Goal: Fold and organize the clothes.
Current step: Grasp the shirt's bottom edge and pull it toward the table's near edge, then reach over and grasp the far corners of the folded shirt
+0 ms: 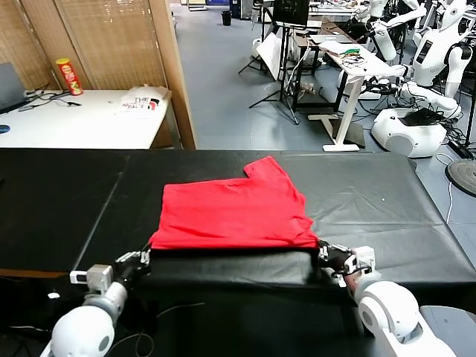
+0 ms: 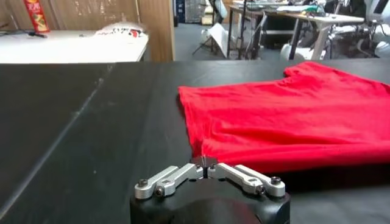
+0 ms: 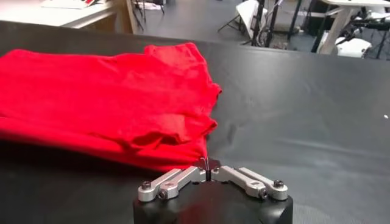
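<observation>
From the head view, we see the red T-shirt [image 1: 232, 212] lying on the black table [image 1: 387, 216], already doubled over, with one sleeve sticking out at the far side. We have the left gripper [image 1: 143, 257] at the shirt's near left corner and the right gripper [image 1: 325, 255] at its near right corner, both low at the table's front edge. Holding the two corners at once keeps the near hem taut and straight, which we judge is what a clean fold needs.

In the left wrist view, our left gripper [image 2: 205, 163] has its jaws pressed together, nipping the cloth's corner, so the T-shirt [image 2: 286, 115] spreads away from it across the table.

In the right wrist view, the right gripper [image 3: 208, 165] is likewise closed, its tips meeting on a thin point of red fabric. The layers here bunch in wrinkles; how many layers are pinched we cannot quite tell.
</observation>
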Available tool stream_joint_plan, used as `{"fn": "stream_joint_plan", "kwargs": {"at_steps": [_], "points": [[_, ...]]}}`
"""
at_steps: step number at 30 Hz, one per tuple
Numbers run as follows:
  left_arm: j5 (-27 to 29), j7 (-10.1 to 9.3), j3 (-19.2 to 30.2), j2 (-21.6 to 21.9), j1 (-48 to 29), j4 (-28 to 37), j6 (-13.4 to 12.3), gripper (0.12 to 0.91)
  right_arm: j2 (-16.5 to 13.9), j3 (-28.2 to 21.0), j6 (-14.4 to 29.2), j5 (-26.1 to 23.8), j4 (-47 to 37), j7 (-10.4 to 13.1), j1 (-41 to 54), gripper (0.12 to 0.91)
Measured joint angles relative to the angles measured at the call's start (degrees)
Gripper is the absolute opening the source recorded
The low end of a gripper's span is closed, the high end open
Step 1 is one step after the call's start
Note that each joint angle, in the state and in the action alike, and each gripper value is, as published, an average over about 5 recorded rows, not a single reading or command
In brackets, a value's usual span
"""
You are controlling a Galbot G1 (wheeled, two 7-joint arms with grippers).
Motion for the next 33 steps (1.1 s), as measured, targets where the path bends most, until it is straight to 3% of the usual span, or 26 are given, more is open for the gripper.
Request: {"fn": "stream_joint_plan", "kwargs": {"at_steps": [6, 9, 18, 21, 27, 33], "points": [[-0.1, -0.45, -0.4, -0.2, 0.9, -0.8, 1.6, 0.128, 0.2, 0.4, -0.8, -0.2, 2.3, -0.1, -3.4, 0.141], [-0.2, -0.73, -0.9, -0.2, 1.5, -1.6, 2.7, 0.195, 0.0, 0.9, -0.8, -0.1, 3.7, -0.1, -4.7, 0.243], [-2.3, -3.67, -2.3, -0.3, 2.9, -4.5, 6.0, 0.681, -1.5, 3.1, -0.8, 2.7, 7.9, -0.1, -5.5, 0.705], [-5.3, -4.30, -3.5, 0.3, 2.2, -5.3, 6.3, 0.777, -2.2, 3.4, 0.2, 3.6, 7.2, 0.3, -2.6, 0.783], [-12.6, -6.35, -4.0, 3.4, -6.4, -3.0, 4.7, 0.798, -2.3, -0.8, 5.5, 4.4, -0.4, 1.0, 10.2, 0.798], [-15.5, -6.20, -0.1, 5.6, -19.6, 5.3, 3.8, 0.798, -0.6, -9.1, 9.0, 5.0, -13.2, 2.3, 26.8, 0.798]]}}
